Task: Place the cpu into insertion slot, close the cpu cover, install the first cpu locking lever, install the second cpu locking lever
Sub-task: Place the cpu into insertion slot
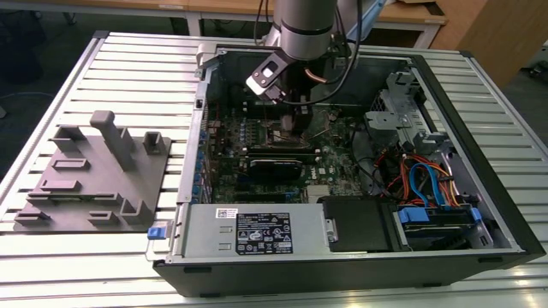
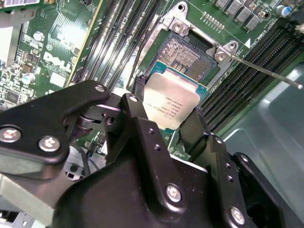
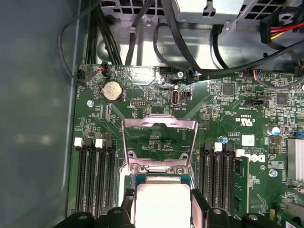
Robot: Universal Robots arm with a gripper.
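Arm [image 1: 304, 25] in the exterior view reaches steeply down into the open computer case [image 1: 479, 160]. In the second wrist view the end effector [image 2: 167, 102] pinches the cpu [image 2: 175, 97] by opposite edges just over the insertion slot [image 2: 185, 54]; light, stiff, probably fragile, it suits edge holds. In the first wrist view the cpu cover [image 3: 159, 122] stands open.

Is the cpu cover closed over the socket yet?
No: in the first wrist view the thin silvery square-frame cpu cover stands flipped open.

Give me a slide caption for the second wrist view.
Gripper holds the cpu at the open insertion slot, not yet seated in it.
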